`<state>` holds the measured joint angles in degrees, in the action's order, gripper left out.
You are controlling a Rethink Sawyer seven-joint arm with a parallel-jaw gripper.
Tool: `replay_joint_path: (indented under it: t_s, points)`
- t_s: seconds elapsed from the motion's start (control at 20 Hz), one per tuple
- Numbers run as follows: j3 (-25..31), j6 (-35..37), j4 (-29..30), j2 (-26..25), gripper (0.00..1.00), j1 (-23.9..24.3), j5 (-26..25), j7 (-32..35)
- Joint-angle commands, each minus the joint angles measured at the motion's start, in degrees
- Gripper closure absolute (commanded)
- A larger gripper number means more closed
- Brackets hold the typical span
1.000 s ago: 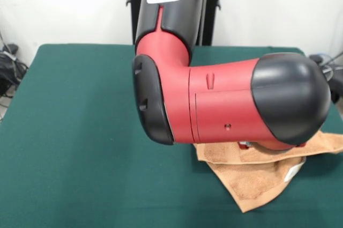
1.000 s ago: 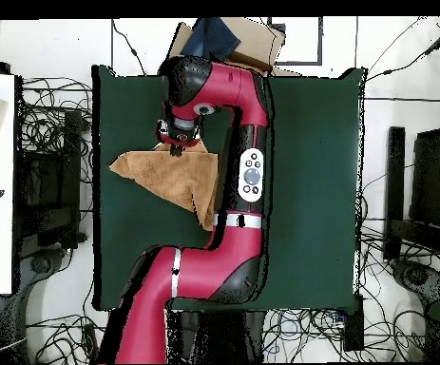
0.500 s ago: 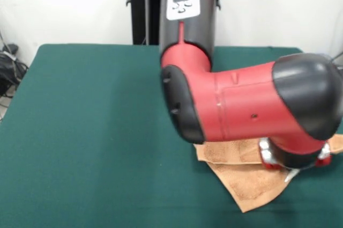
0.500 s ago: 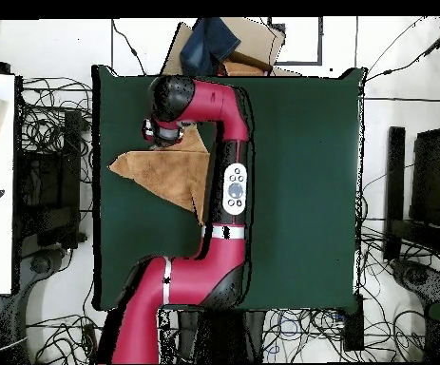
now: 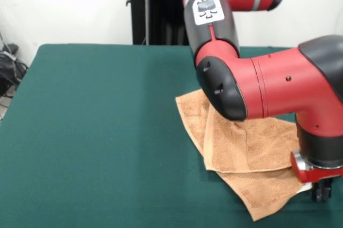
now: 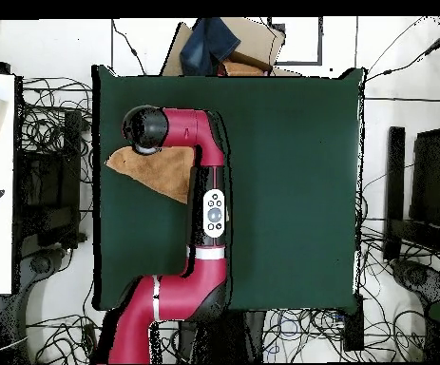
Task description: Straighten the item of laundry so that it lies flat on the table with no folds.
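Towel (image 5: 241,150) lay doubled over on the green table (image 5: 96,131), mid-spread. Gripper (image 5: 320,191) sat at its corner; finger state unreadable. Next move: drag that corner outward.

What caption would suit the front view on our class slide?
Red Sawyer arm reaches over a still-folded orange towel on the green table, its gripper at the towel's corner.

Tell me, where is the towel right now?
In the front view the towel lies still folded on the table at the lower right, under the arm.
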<state>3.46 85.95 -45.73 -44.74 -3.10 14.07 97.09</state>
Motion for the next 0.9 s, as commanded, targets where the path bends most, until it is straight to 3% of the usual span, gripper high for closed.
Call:
replay_joint_path:
  t_s: [0.05, 0.2, 0.5, 0.9]
  points:
    - [3.98, -0.94, 7.34, -4.86, 1.0, -1.69, 1.01, -3.17]
    - [4.62, 3.75, 8.44, -3.9, 1.0, -0.63, 4.44, -2.94]
    - [0.74, 15.62, 10.15, 1.13, 1.0, 2.99, 4.62, -1.04]
    - [-0.07, 18.15, 19.94, 8.52, 1.0, 4.68, 6.07, -0.92]
